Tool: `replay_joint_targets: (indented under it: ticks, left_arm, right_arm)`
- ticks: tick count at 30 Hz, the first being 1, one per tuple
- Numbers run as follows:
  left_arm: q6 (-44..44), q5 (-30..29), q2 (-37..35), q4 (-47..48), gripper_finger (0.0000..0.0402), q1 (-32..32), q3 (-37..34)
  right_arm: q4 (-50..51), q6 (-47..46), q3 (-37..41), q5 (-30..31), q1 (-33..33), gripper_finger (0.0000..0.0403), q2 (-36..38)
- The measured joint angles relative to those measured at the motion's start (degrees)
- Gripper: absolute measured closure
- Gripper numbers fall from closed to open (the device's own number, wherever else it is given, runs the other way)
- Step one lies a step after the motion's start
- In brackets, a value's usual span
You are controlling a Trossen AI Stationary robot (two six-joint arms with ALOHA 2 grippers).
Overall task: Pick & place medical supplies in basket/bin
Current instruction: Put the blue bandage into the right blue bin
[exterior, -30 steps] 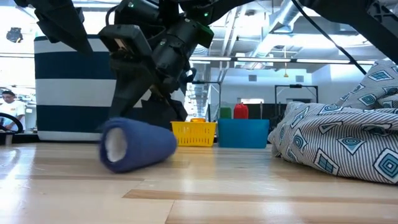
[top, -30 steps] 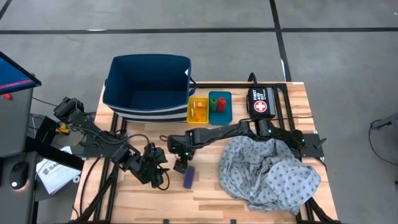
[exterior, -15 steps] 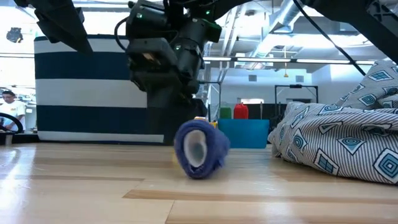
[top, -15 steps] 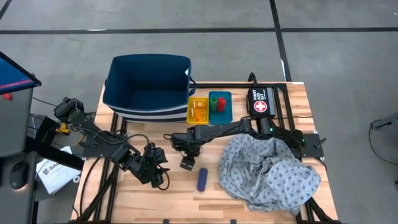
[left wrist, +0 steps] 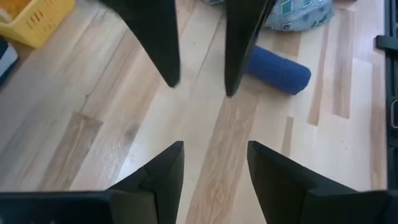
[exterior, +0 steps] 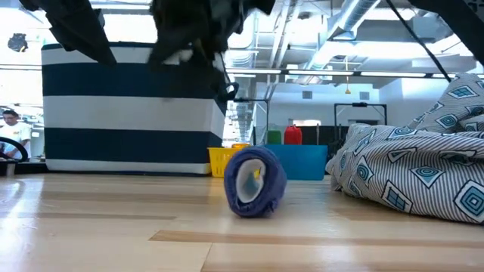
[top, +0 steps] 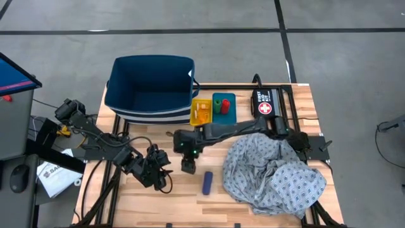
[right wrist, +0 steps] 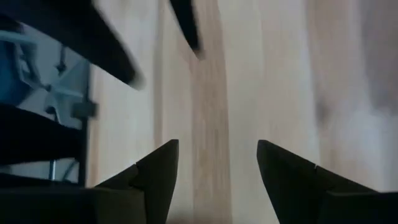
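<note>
The right gripper (top: 188, 168), fingers apart and empty, hung beside the small blue cloth roll (top: 207, 183) lying on the wooden table (top: 297, 101).

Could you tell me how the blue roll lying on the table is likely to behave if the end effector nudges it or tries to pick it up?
The blue roll lies on its curved side on smooth wood, so a nudge would probably send it rolling. Its wrapped, fabric-like look suggests it is light and gives somewhat under a squeeze. With nothing touching it, it could travel toward the gown cloth.
</note>
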State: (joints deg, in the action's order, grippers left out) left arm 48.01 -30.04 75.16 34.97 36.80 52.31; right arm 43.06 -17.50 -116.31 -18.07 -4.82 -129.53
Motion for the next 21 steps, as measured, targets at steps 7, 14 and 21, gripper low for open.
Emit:
replay_joint_targets:
  ticks: [7, 14, 21]
  left_arm:
    - [0.57, 0.00, 0.00, 2.35, 0.0234, 2.02, -0.02]
    - [5.01, 0.02, 0.00, 3.61, 0.0234, 4.50, -0.02]
    - [9.72, -0.20, 0.00, 3.59, 0.0234, 5.54, -0.02]
  right_arm:
    - [1.40, 13.93, -0.07, -7.45, 3.95, 0.0188, 5.81]
    - [10.29, 25.69, -0.07, -25.14, 8.04, 0.0188, 6.57]
    - [18.93, 39.63, 1.92, -32.98, 7.59, 0.0188, 5.52]
